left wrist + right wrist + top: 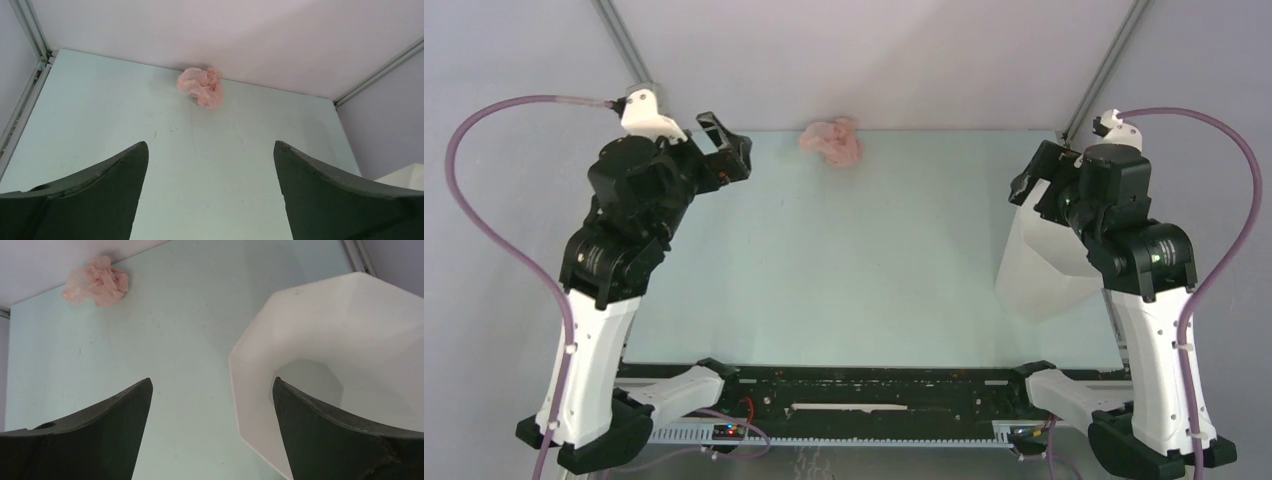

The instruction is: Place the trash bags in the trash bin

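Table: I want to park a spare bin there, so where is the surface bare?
The wide middle of the table is bare, from the pink bag at the far edge to the near edge. Crowded only at right, where the bin sits under the right gripper.

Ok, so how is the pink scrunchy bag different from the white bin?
The trash bag is pink; the trash bin is white. The bag is crumpled into a wrinkly wad; the bin has smooth flat-sided walls and stands upright, empty. The bag lies at the far edge of the table; the bin stands at its right side. Both rest on it, held by nothing.
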Robot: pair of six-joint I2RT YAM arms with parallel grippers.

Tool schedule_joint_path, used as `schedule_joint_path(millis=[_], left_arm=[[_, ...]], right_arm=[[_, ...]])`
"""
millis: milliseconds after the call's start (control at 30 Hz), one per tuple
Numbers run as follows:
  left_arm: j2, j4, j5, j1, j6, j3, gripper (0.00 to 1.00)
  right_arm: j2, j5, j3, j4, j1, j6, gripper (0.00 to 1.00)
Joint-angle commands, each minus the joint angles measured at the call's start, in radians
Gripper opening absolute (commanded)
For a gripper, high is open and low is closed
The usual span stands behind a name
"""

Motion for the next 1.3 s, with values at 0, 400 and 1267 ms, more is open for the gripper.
schedule_joint_path(millis=[0, 400, 1267], left_arm=[[0.033, 0.082, -0.039, -0.008, 0.051, -0.023, 1.0], [0.109, 0.33, 0.142, 0.134, -0.134, -0.211, 1.0], [1.035, 1.107, 0.617, 0.355, -0.747, -0.231, 0.98]], right_arm=[[0.014, 0.057, 0.044, 0.067, 0.007, -0.033, 1.0], [0.026, -0.086, 0.099, 0.151, 0.029, -0.061, 1.0], [-0.135, -0.474, -0.064, 0.31, -0.14, 0.048, 0.98]])
